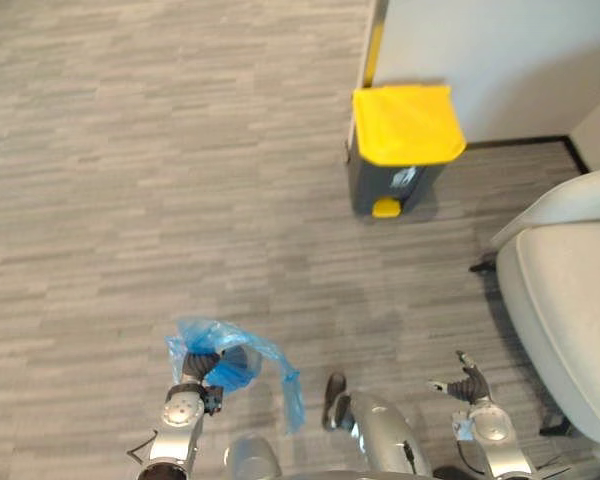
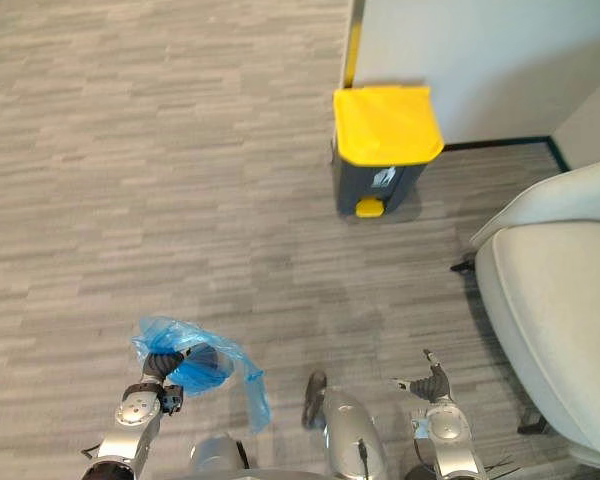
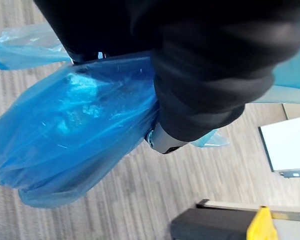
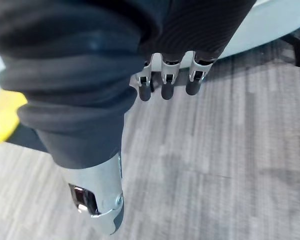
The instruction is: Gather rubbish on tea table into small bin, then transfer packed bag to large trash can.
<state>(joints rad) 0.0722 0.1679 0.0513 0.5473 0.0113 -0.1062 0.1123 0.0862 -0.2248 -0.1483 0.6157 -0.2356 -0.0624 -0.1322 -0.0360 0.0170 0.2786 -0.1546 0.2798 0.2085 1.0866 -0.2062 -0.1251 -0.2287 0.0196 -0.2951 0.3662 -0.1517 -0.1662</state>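
A packed blue plastic bag hangs from my left hand at the lower left, held above the grey floor. The hand's fingers are curled round the bag's gathered top, and the bag bulges close beside the hand in the left wrist view. A large grey trash can with a shut yellow lid stands against the white wall ahead and to the right, with a yellow pedal at its foot. My right hand hangs at the lower right with relaxed fingers, holding nothing.
A pale cushioned chair stands at the right, close to my right hand. A white wall with a dark skirting runs behind the can. Grey wood-pattern floor spreads out to the left and ahead.
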